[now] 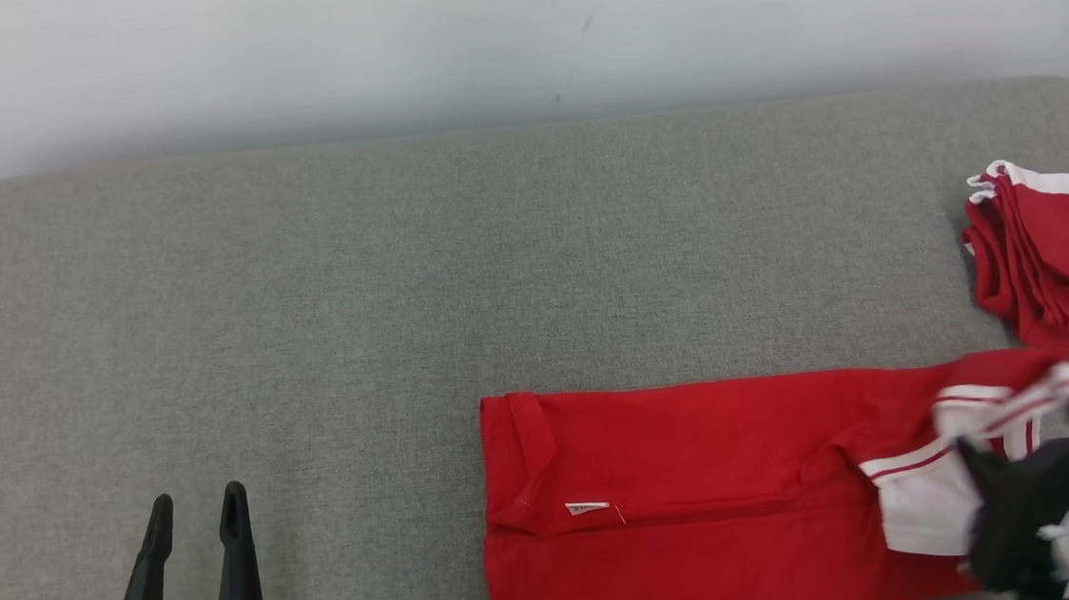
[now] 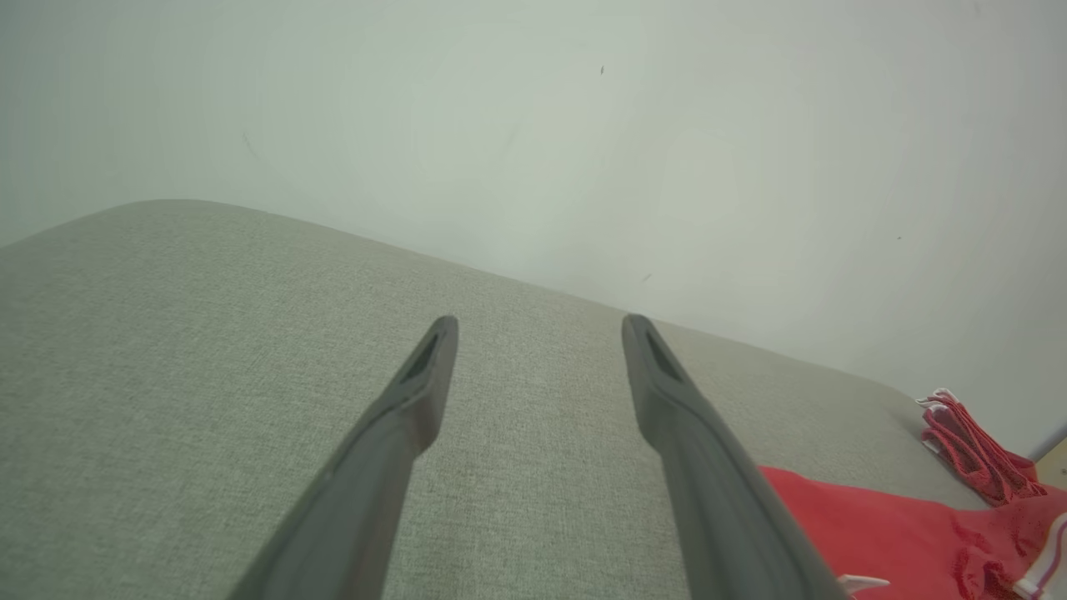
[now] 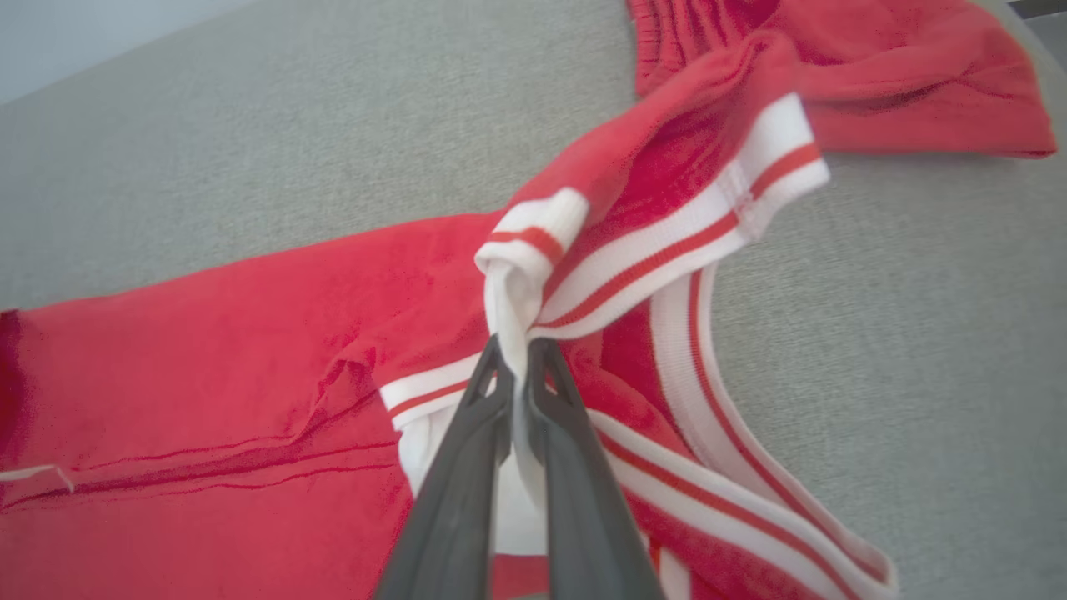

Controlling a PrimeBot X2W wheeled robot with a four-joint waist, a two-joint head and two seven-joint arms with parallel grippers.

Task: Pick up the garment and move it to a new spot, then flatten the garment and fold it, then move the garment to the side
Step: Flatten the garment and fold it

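1. Lower left in the head view: left gripper (image 1: 198,496), fingers spread wide, nothing between them, tips pointing toward the wall (image 1: 514,35).
2. Below and around it: bare grey cushion (image 1: 305,289), running the full width. Whether the fingers touch it is not clear.
3. Right of centre, at the near edge: red garment (image 1: 700,459), flat on the cushion, folded into a long band with a straight left edge, well apart from the left gripper.
4. On its left part: small white label (image 1: 587,507) beside a fold line.
5. At its right end: white trim (image 3: 708,217) with red stripes, bunched and raised off the cushion.
6. Same place: right gripper (image 3: 517,350), fingers pinched together on a twist of the white trim cloth.
7. Far right, farther back: second red pile (image 1: 1066,268) with a white edge, lying on the cushion, its near side meeting the garment's right end in the head view.
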